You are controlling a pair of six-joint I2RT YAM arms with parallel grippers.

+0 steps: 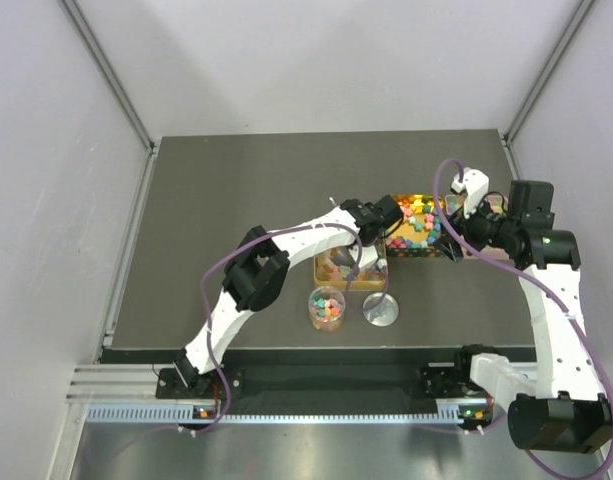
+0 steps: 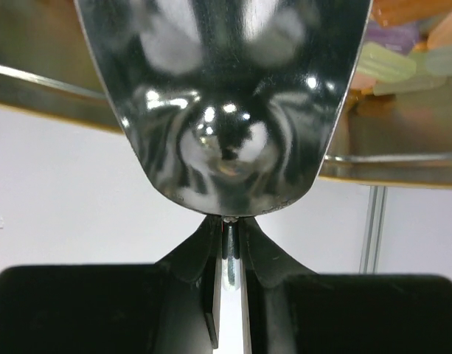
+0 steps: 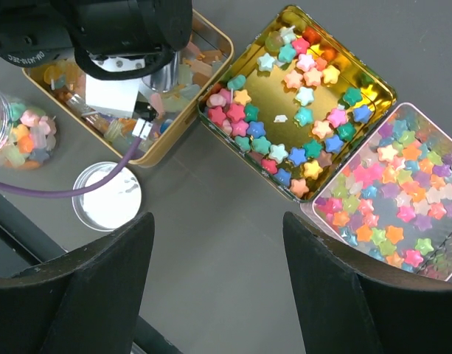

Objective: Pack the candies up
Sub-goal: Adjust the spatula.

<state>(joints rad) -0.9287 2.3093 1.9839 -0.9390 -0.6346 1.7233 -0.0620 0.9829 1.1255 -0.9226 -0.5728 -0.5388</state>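
Over the shallow gold tin [image 3: 187,112] of pale translucent candies [image 2: 388,63], left hand [image 2: 227,240] clamps the thin handle of the shiny steel scoop [image 2: 226,110], right hand [image 3: 218,276] hangs wide open and empty; any tilt in transit likely spills pieces onto the bench [image 1: 236,200] short of the small clear jar [image 1: 327,308].

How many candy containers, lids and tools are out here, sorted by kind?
gold tins: 2
pale tray: 1
clear jar: 1
round silver lid: 1
metal scoop: 1
Total: 6
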